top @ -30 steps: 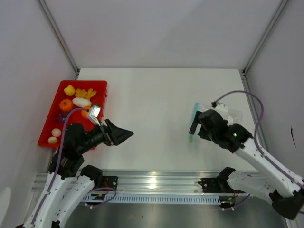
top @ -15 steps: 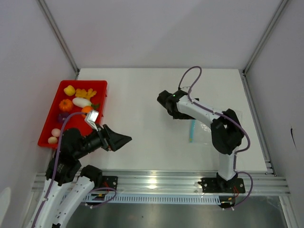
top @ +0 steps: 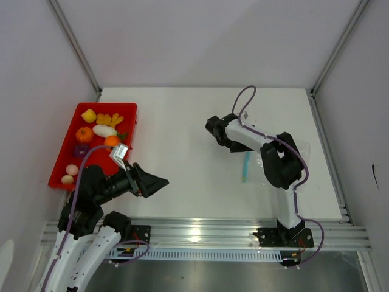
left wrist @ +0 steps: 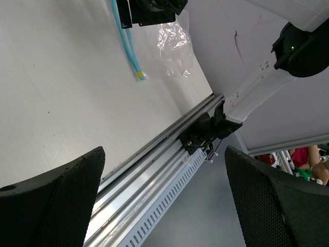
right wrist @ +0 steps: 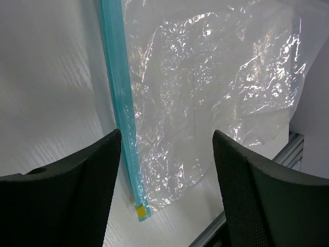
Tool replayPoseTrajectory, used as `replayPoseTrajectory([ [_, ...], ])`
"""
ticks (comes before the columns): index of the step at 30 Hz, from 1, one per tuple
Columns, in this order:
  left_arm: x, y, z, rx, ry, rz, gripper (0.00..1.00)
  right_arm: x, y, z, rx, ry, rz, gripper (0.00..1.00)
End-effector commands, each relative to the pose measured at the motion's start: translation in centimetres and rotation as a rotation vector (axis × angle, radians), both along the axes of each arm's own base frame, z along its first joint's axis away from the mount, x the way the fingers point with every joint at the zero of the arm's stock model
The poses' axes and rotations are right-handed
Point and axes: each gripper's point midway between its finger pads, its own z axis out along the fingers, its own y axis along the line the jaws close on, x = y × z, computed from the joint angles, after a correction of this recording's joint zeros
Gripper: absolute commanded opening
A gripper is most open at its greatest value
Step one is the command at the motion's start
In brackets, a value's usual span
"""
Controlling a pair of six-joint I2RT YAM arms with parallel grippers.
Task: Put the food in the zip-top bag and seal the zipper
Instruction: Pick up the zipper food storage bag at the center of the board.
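Note:
The food (top: 104,131), orange, yellow, white, pink and purple toy pieces, lies in the red tray (top: 59,163) at far left. The clear zip-top bag (right wrist: 216,82) lies flat at the table's right, partly under the right arm. Its teal zipper (top: 245,165) runs along the left edge and ends in a yellow tab (right wrist: 140,211). My right gripper (top: 216,134) hangs up and left of the bag, open and empty; its wrist view frames the zipper (right wrist: 119,92) between the fingers (right wrist: 67,190). My left gripper (top: 155,182) is open near the tray, holding nothing.
An aluminium rail (top: 200,234) runs along the table's near edge. Grey walls with metal posts close in the left, right and back. The right arm's elbow (top: 281,163) stands over the bag. In the left wrist view the bag (left wrist: 172,49) shows far off.
The right arm swung from over the bag to stretch up and left of it. The left gripper sank slightly toward the near edge. The bag and food stayed put.

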Motion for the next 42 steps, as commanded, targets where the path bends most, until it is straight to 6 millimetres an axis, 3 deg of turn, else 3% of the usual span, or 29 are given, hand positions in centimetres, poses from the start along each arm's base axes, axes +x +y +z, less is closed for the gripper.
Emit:
replayPoseTrajectory([
  [1, -0.1, -0.1, 0.1, 0.008, -0.019, -0.023, 1.0, 1.3, 0.5, -0.3, 0.006, -0.041, 0.001, 0.73],
  [10, 0.0, -0.2, 0.0, 0.02, -0.022, -0.031, 1.0, 1.3, 0.2, -2.7, -0.024, -0.002, -0.009, 0.74],
  [24, 0.6, -1.1, -0.7, 0.008, 0.018, -0.07, 1.0, -0.5, -3.0, -3.4, -0.132, 0.006, -0.037, 0.68],
  [27, 0.7, -1.2, -0.9, 0.002, 0.029, -0.076, 1.0, -0.7, -4.1, -3.3, -0.161, -0.001, -0.054, 0.57],
  [30, 0.7, -1.4, -1.1, -0.003, 0.04, -0.084, 0.99, -0.9, -4.5, -2.7, -0.166, -0.02, -0.055, 0.38],
  [32, 0.9, -1.6, -1.2, -0.011, 0.043, -0.088, 0.99, -1.1, -4.5, -2.2, -0.154, -0.027, -0.049, 0.0],
  [36, 1.2, -2.0, -1.9, -0.017, 0.075, -0.104, 0.97, -1.6, -2.8, 0.0, -0.108, -0.048, 0.009, 0.0],
  [41, 1.7, -2.5, -2.7, -0.028, 0.098, -0.124, 0.94, -2.9, 3.7, 3.0, 0.211, -0.057, 0.184, 0.0],
  [42, 1.8, -2.5, -2.8, -0.027, 0.1, -0.124, 0.94, -2.5, 5.4, 5.0, 0.326, -0.118, 0.229, 0.0],
])
